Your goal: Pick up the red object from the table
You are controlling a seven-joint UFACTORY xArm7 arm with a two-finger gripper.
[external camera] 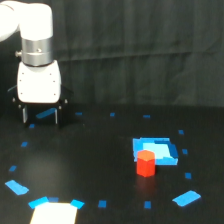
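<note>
The red object (145, 163) is a small red-orange stubby block standing on the black table (100, 165), right of centre, against the front edge of a flat blue square patch (156, 150). My gripper (40, 119) hangs at the exterior view's upper left below the white arm body (38, 82), far from the block. Its two dark fingers (24, 114) point down and stand apart, open, with nothing between them. The fingertips sit just above or at the table surface; I cannot tell which.
Small blue tape marks (102, 203) dot the table. Larger blue patches lie at the front left (16, 187) and front right (186, 198). A white sheet (54, 214) sits at the bottom edge. A dark curtain (140, 50) closes off the back.
</note>
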